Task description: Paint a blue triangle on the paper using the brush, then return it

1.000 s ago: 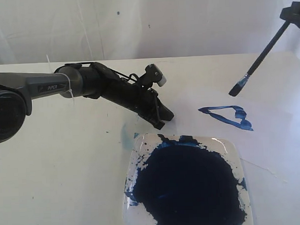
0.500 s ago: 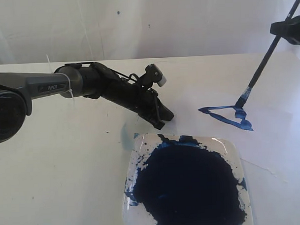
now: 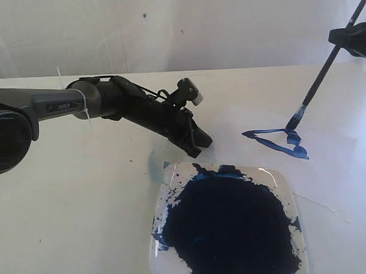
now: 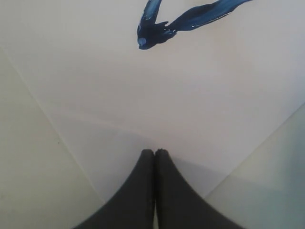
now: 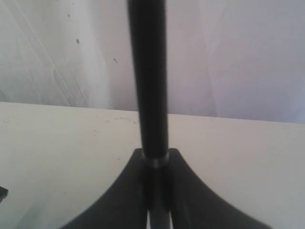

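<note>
Roughly stroked blue triangle (image 3: 270,143), seemingly translucent paper (image 3: 327,145)

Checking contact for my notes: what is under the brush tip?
The blue triangle on the paper; the brush tip meets one corner. The spot right beneath the tip is covered.

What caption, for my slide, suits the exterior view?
Right gripper holds the brush tip at the blue triangle; shut left gripper near the paint dish.

paper (image 3: 328,150): thin, matt, slightly translucent. brush (image 3: 316,83): smooth black, semi-gloss; ferrule (image 3: 298,114) silver metal. triangle (image 3: 272,144): rough, streaky blue strokes. dish (image 3: 279,180): clear, glossy. paint pool (image 3: 231,228): dark, slight sheen. table (image 3: 71,207): matt white.
</note>
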Motion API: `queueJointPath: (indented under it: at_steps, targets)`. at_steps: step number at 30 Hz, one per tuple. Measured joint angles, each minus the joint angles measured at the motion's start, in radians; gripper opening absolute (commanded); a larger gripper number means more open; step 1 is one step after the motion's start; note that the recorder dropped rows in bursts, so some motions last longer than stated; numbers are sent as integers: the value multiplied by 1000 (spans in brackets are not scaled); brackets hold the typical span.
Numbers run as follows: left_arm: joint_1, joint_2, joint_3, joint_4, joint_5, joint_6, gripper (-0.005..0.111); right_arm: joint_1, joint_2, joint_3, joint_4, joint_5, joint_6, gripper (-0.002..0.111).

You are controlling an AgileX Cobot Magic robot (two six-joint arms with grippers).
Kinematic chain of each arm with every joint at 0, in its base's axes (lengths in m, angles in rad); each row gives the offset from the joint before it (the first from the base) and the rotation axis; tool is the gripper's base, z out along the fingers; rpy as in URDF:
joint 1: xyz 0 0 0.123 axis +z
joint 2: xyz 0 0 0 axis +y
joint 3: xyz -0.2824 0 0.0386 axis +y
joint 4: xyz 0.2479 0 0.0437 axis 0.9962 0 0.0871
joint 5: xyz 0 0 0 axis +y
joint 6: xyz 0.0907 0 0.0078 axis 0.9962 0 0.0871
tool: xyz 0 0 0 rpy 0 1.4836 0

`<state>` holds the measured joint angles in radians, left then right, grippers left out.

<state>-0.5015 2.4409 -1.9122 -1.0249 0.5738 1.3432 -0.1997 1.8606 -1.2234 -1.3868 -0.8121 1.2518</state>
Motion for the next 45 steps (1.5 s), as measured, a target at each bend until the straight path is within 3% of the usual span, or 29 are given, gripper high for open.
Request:
queueJointPath:
  at_steps: [21, 45]
  targets:
    - [0, 0, 0, 0, 0, 0, 0, 0, -70, -2, -332, 60, 299, 0]
    - [0, 0, 0, 0, 0, 0, 0, -12, -157, 66, -358, 87, 384, 0]
